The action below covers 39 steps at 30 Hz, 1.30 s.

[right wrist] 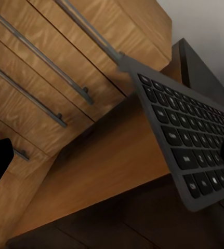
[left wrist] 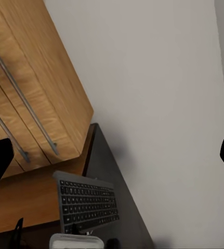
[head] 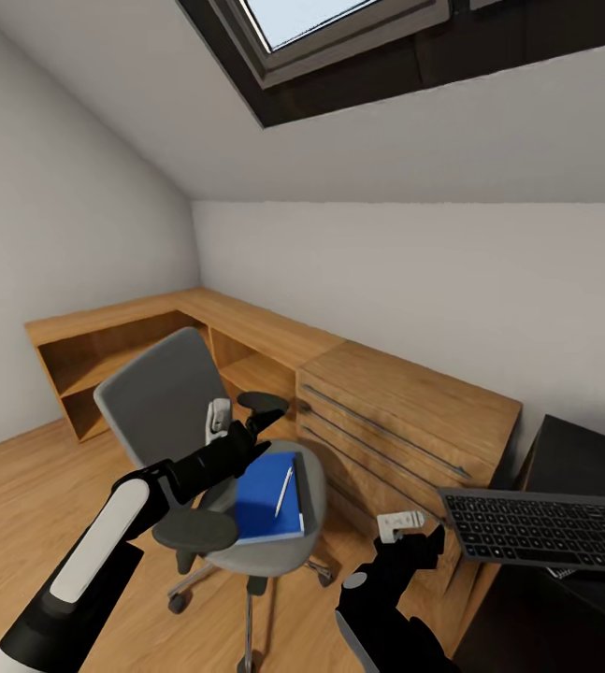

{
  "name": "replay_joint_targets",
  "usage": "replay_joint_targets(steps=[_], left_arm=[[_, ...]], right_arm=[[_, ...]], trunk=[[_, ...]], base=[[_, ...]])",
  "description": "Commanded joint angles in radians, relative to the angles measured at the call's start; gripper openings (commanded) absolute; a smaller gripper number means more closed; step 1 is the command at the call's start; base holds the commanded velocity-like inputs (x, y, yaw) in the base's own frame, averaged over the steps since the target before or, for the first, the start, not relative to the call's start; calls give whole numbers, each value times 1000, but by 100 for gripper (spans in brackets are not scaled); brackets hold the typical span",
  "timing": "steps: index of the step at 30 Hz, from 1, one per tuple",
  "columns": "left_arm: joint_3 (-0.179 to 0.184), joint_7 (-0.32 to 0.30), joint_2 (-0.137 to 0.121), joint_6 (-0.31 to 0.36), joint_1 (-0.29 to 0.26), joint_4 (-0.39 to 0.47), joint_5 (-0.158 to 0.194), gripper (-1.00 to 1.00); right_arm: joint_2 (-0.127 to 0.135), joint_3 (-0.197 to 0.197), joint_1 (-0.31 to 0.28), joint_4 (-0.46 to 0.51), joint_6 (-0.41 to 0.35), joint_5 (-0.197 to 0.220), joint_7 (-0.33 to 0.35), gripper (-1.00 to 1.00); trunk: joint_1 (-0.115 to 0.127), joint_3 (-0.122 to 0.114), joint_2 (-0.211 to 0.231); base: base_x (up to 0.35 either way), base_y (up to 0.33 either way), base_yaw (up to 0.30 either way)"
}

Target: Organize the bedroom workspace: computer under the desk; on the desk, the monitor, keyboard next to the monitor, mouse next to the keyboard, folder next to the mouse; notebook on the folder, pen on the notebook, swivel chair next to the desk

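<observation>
The swivel chair (head: 199,439) is carrying one blue folder (head: 266,497) and one pen (head: 283,491). One keyboard (head: 545,531) is by the right gripper (head: 433,535), jaws open and empty; left gripper (head: 263,419) is hanging spread apart.

Wooden drawer unit (head: 405,421), skylight (head: 330,28)

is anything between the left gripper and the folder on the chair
Partly. The left gripper hangs above the chair, over the blue folder. A pen lies on the folder's top, so it would have to come off first. Nothing else visible blocks it.
</observation>
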State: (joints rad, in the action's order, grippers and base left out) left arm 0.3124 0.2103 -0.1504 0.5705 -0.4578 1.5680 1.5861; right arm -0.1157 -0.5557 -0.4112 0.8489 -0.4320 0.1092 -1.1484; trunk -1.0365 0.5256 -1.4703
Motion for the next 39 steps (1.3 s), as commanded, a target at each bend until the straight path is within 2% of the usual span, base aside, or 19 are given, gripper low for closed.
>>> replay_joint_targets(steps=[1, 4, 9, 13, 20, 39], left_arm=[[5, 9, 0, 0, -1, 1, 11, 100], [18, 10, 0, 0, -1, 1, 11, 100], [57, 8, 0, -1, -1, -6, 10, 100], [70, 6, -1, -2, -1, -8, 9, 100], [76, 7, -1, -3, -1, -9, 8, 100], [78, 2, 0, -3, -1, -10, 8, 100]], right_arm=[[1, -4, -1, 1, -10, 6, -8, 100], [3, -2, -1, 1, -10, 5, -8, 100], [4, 0, -4, -28, -10, 4, -8, 100], [5, 1, -5, -39, -10, 4, -8, 100], [7, 2, -6, -44, -10, 4, -8, 100], [33, 3, -9, -50, -10, 5, -7, 100]], trunk=[[-4, 4, -8], [-15, 14, -29], [-15, 14, -29], [-15, 14, -29], [-15, 14, -29], [-15, 14, -29]], base=[[0, 0, 0], [0, 0, 0], [0, 0, 0], [0, 0, 0], [0, -1, 0], [38, -51, 0]])
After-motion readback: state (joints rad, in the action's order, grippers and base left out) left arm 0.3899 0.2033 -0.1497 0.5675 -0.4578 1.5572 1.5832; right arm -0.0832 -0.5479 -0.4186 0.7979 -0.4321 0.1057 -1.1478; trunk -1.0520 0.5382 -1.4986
